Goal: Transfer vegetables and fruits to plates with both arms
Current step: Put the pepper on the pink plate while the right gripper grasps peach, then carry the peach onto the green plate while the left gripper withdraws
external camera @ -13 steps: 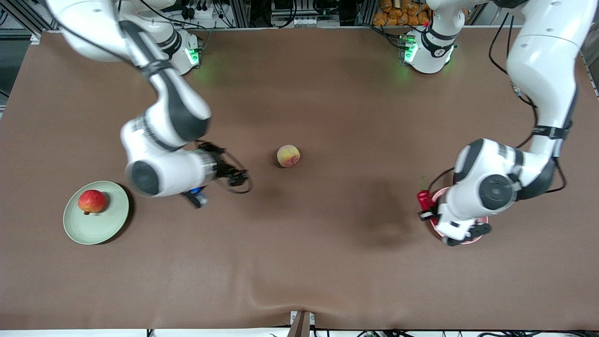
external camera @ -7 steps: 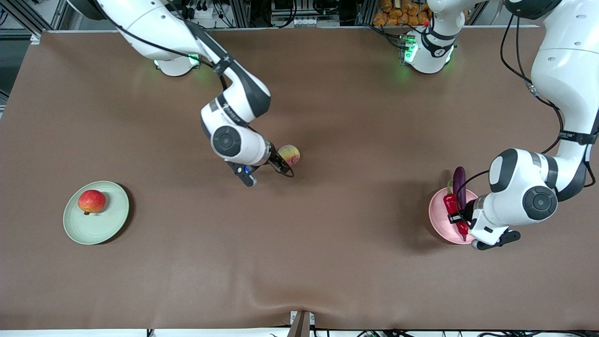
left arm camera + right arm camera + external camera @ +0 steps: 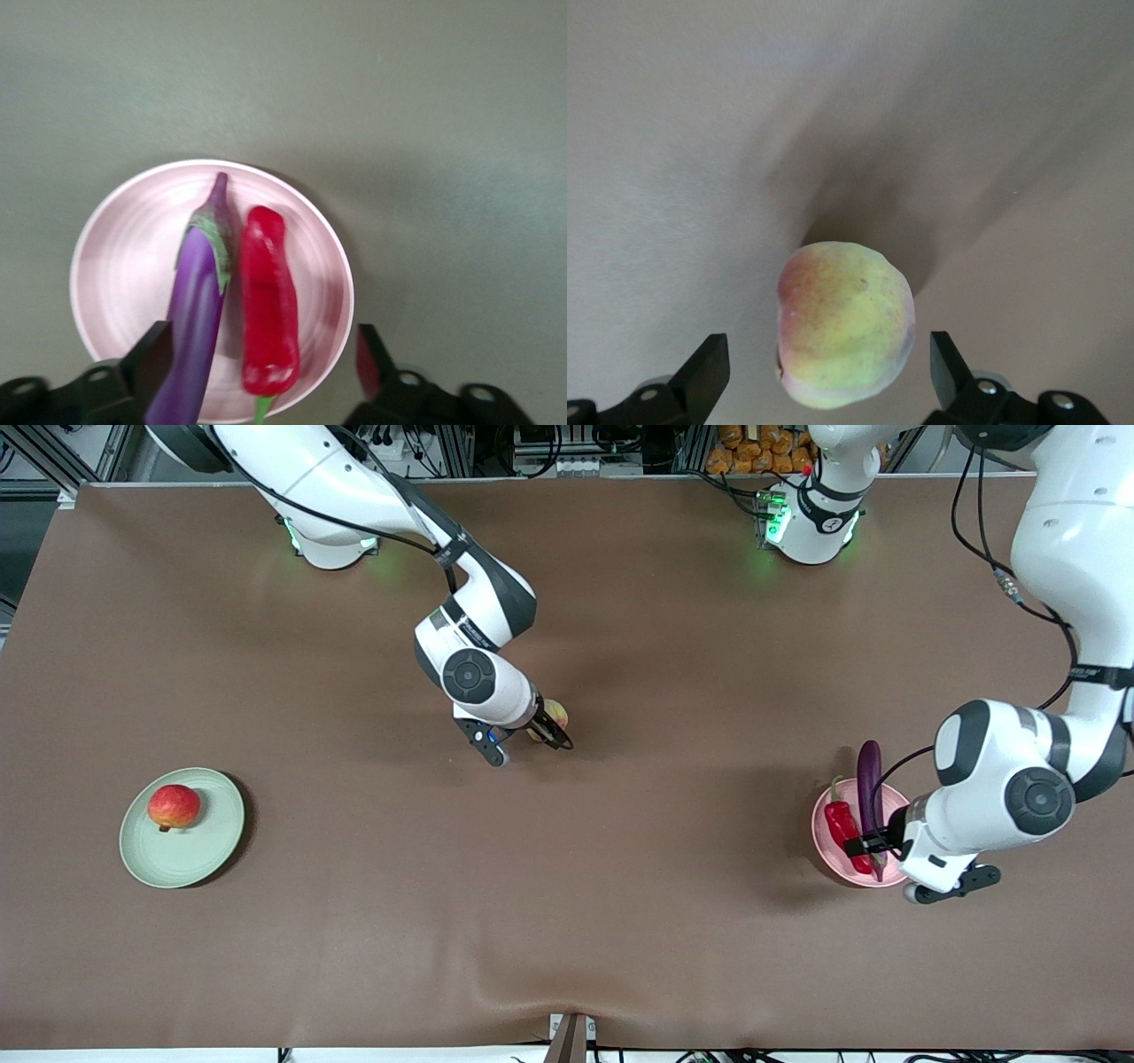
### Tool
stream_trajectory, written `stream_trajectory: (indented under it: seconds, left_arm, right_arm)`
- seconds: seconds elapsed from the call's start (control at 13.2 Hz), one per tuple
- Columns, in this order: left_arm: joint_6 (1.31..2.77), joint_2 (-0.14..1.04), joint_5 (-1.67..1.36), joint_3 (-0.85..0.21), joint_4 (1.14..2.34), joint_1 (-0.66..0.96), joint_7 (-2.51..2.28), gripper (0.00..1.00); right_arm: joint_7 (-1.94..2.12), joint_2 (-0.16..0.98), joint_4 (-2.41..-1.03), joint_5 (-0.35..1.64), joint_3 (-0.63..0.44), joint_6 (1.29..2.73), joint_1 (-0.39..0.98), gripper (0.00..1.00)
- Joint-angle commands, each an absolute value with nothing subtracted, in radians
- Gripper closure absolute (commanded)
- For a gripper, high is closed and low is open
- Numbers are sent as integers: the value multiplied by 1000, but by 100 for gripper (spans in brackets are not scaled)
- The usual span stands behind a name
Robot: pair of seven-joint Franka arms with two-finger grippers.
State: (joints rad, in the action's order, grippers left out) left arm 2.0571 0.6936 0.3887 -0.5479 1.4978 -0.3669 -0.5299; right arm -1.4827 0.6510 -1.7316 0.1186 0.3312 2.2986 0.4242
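Fingers of the right gripper are straddling, spread, the round yellow-pink peach, risking rolling it; left gripper, fingers spread, is hovering over the pale pink plate.

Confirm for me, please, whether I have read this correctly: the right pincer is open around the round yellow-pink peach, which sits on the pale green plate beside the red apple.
Not quite. The round yellow-pink peach sits on the bare brown table, not on the pale green plate, which holds only the red apple. The front view shows this. The right pincer is indeed open around the peach.
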Motion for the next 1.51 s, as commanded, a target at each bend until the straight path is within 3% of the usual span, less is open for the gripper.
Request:
stream_trajectory:
  seconds: [0.0,0.08,0.23,0.53,0.76,0.98,1.21,1.29,1.44]
  left_arm:
    - [2019,595,385,-555,1519,-380,-480,0]
    - [2017,566,385,-555,1519,-380,-477,0]
    - [1997,497,385,-557,1520,-379,-476,0]
    - [1893,332,380,-569,1519,-379,-462,0]
    - [1777,209,244,-584,1513,-380,-462,0]
    - [1686,128,183,-583,1511,-382,-451,0]
    - [1646,86,121,-574,1491,-380,-364,0]
    - [1640,75,97,-518,1480,-356,-316,0]
    - [1616,37,57,-282,1494,-177,-240,0]
  right_arm:
    - [-1512,647,-1755,74,322,2315,440,64]
    - [-1519,646,-1753,74,324,2312,433,98]
    - [-1520,628,-1747,72,322,2289,407,100]
    - [-1195,534,-1532,74,325,1753,192,100]
    - [-809,473,-1488,63,319,1616,30,100]
    - [-264,471,-1486,-78,221,1623,-70,100]
    - [84,514,-1502,-74,54,1759,-84,100]
    - [141,528,-1502,-77,28,1814,-90,100]
    - [217,581,-1502,-72,-23,1914,-103,100]
